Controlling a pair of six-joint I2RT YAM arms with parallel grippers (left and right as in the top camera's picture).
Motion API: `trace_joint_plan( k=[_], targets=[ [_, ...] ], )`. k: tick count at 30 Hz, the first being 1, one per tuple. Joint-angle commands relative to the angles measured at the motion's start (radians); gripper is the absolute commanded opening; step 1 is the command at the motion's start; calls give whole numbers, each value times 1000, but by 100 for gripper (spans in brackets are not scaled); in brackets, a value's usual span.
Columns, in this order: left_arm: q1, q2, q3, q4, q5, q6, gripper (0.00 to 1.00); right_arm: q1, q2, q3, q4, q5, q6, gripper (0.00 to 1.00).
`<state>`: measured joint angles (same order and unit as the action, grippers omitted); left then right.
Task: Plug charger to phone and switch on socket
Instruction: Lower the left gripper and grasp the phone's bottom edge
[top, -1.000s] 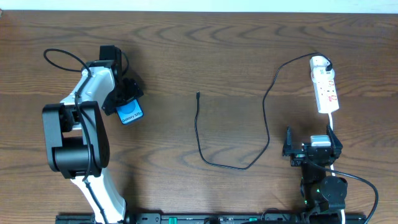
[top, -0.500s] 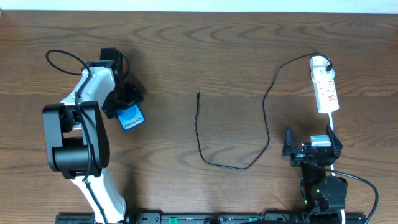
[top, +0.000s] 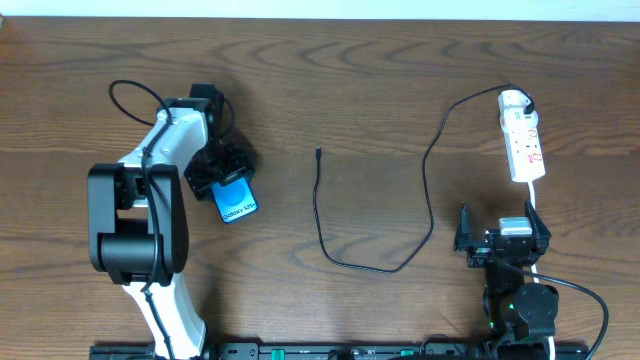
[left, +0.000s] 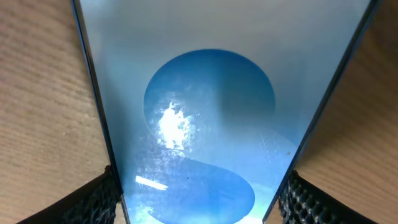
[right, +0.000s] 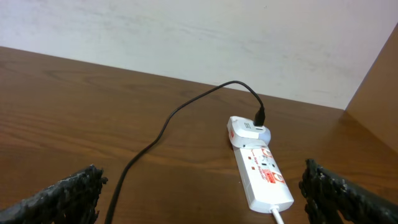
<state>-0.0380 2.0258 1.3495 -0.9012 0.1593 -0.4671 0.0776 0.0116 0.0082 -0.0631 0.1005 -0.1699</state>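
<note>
The phone (top: 236, 202), with a bright blue screen and black frame, sits at the left of the table, held at its upper end by my left gripper (top: 217, 171). In the left wrist view the phone (left: 211, 112) fills the frame, with both fingertips pressed on its side edges. The charger cable (top: 322, 225) curves across the middle, its plug tip (top: 318, 152) free on the wood, its other end plugged into the white socket strip (top: 523, 142). My right gripper (top: 500, 238) is open and empty just below the socket (right: 261, 165).
The socket's white cord (top: 533, 205) runs down toward the right arm. The charger cable (right: 155, 140) crosses the wood left of the strip. A pale wall lies beyond the table's far edge.
My left gripper has moved right and toward the front with the phone, carrying it closer to the cable's plug tip. The right arm, cable and socket have not moved.
</note>
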Motion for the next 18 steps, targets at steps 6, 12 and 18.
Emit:
trace_joint_plan(
  k=[6,12,18],
  targets=[
    [-6,15,-7,81,-68,3,83,3,-6,-3,-3,-5,-3,99],
    [-7,15,-18,107,-98,21,90,2,-6,-3,-3,-5,-3,99],
    [-7,16,-20,112,-120,21,91,3,-6,-3,-3,-5,-3,99]
  ],
)
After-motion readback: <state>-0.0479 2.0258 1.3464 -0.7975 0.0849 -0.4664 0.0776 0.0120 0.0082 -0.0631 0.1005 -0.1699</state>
